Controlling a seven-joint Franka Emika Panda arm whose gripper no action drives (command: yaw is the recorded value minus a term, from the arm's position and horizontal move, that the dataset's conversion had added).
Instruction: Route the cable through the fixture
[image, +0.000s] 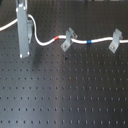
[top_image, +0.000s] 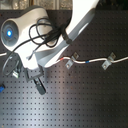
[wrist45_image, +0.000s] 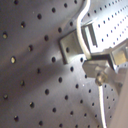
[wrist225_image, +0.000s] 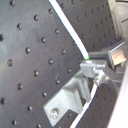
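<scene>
Black perforated board (image: 70, 95) carries two tilted grey clips (image: 67, 39), both threaded by the white cable (image: 100, 40). I see my gripper (wrist45_image: 102, 67) closed on the cable just beside the upright fixture (wrist45_image: 75, 45) in both wrist views. No containers noted.

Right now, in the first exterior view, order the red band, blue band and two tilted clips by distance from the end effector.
End effector: first exterior view's left.
1. Red band, on the cable.
2. Nearer tilted clip, just beyond.
3. Blue band, between clips.
4. Farther tilted clip, first exterior view's right.
</scene>
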